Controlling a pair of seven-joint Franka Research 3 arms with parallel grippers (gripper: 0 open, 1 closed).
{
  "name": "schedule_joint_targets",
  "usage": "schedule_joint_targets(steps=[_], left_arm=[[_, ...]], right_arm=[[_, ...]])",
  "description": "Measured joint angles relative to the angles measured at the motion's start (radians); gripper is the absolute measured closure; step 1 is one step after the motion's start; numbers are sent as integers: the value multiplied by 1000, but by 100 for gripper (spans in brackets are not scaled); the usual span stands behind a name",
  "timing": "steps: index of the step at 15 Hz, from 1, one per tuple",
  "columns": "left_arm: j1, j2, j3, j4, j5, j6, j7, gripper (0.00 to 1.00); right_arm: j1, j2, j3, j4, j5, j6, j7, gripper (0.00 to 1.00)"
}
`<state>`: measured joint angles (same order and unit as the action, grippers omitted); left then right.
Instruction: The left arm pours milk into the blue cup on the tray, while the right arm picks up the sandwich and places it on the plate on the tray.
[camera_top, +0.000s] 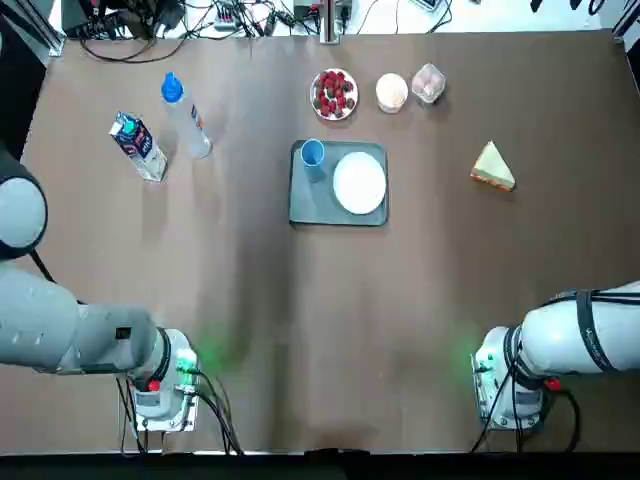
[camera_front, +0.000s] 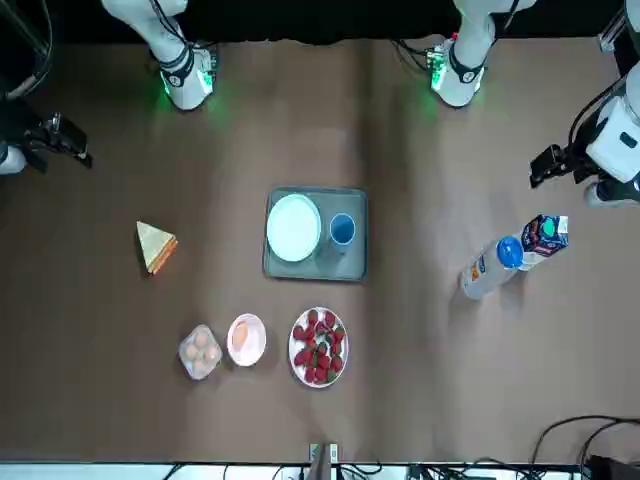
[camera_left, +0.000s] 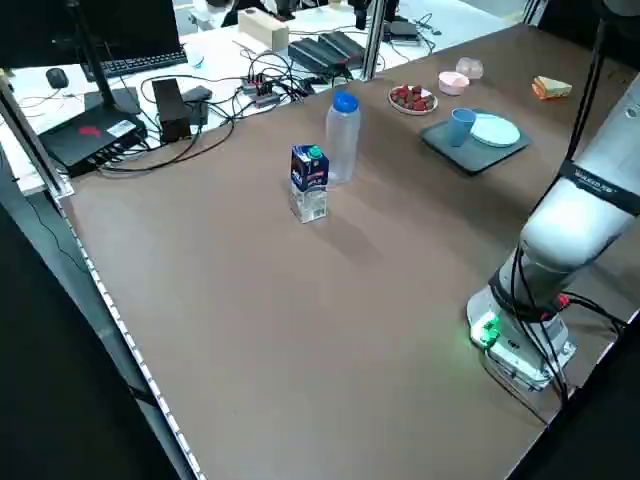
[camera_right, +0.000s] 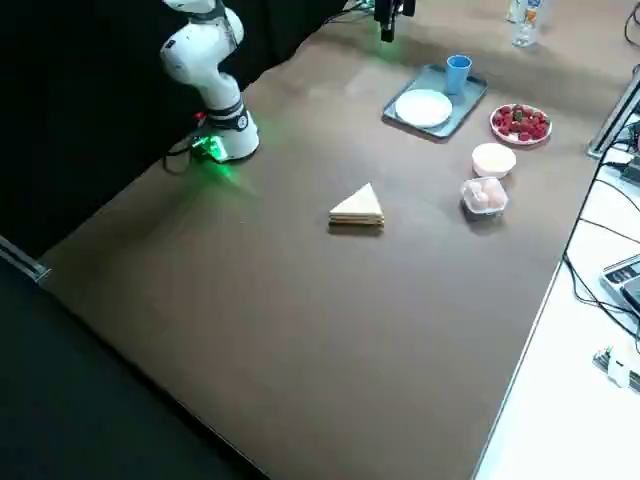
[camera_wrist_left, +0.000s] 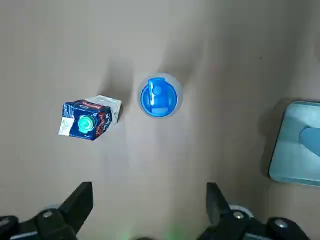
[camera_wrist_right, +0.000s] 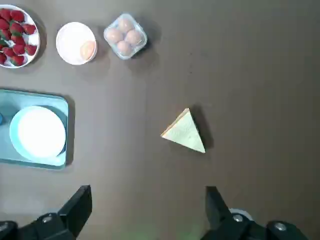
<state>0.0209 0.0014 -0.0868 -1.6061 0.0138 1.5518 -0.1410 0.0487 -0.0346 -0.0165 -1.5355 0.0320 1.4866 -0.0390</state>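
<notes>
Top view: pre-grasp, both jaws released, milk and sandwich sitting untouched

Clock = top view, tray center. Near side first: left gripper (camera_wrist_left: 150, 200) is hovering over the table's left side, right gripper (camera_wrist_right: 149, 202) over the right side. Both are showing fingers spread, holding nothing.

Mid-table: tray (camera_top: 338, 216) is lying flat, bearing white plate (camera_top: 359, 182) toward 3 o'clock and blue cup (camera_top: 312, 153) toward 10-11. Sandwich (camera_top: 494, 168) is lying on the table near 3 o'clock, well apart from the tray and out ahead of the right jaws, not between them. Milk carton (camera_top: 139, 146) is standing near 9-10, ahead of the left jaws, also outside them. Bottle (camera_top: 187, 116) is standing just beside it, tray side.

Far: strawberries (camera_top: 334, 94) at 12, white bowl (camera_top: 391, 92) at 1, egg box (camera_top: 428, 84) toward 1-2.

Step, my call: approaching for first grasps, task barely starting. Next is needing left jaws lining up around the carton, not clipping the bottle; right jaws lowering astride the sandwich, squeezing gently since bread is probably squashing easily.
</notes>
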Motion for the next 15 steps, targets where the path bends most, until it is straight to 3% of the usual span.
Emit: schedule_joint_targets(steps=[10, 15], left_arm=[[-3, 11, -3, -2, -9, 0, 0, 0], [-2, 58, -3, -3, -38, 0, -2, 0]], right_arm=[[22, 4, 6, -14, -3, -13, -3, 0], [56, 127, 10, -59, -3, -7, -2, 0]])
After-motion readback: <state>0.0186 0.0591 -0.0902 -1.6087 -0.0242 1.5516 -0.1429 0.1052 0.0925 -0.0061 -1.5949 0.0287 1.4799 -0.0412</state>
